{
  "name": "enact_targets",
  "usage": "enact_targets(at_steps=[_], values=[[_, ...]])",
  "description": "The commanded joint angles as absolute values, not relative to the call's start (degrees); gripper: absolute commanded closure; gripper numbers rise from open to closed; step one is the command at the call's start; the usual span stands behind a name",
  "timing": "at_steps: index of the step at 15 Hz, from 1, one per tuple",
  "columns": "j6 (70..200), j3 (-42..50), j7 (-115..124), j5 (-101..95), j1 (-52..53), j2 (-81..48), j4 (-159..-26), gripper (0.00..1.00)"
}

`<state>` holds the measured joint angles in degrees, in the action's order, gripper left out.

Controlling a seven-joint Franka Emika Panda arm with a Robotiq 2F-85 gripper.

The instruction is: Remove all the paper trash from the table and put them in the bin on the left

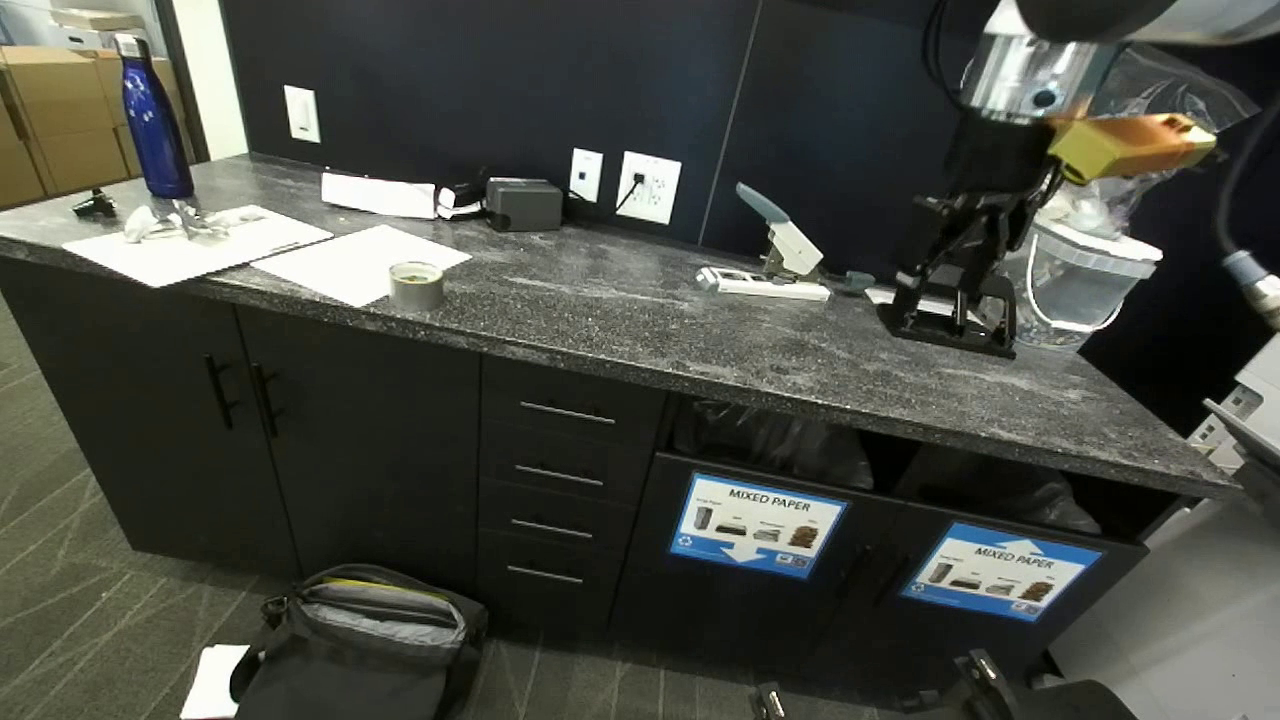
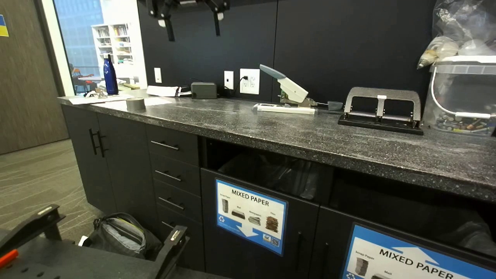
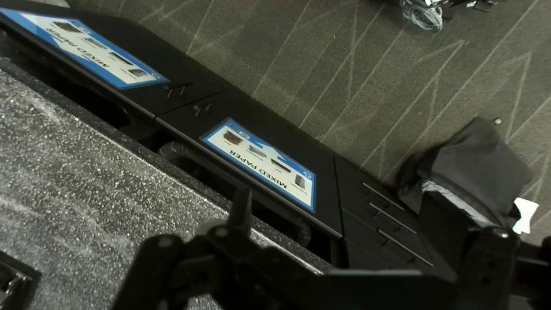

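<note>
The claw is held higher than the table, with its two fingers spread wide apart. The paper trash is located at the left end of the table in both exterior views, crumpled on top of a flat white sheet; the exact count of scraps cannot be told. A second sheet is laid just beside it, with a tape roll set at its edge. A blue bottle is stood upright near the paper trash. Along the rear of the table are placed a folded card, a grey box, a stapler with its upper arm raised, a hole punch and a bucket. Beneath the table, the left bin is marked with a MIXED PAPER label, and a plastic liner is seen in its upper gap. The right bin is labelled alike. A bag is set on the floor.
</note>
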<state>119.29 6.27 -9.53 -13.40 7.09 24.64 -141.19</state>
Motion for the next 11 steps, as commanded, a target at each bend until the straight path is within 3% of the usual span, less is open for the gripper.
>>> enact_targets(at_steps=[1, 11], values=[[116.47, 4.82, -14.50, -9.63, 6.08, 31.56, -142.55, 0.00], [116.67, 4.47, -12.33, -8.83, 2.86, 32.48, -144.12, 0.00]])
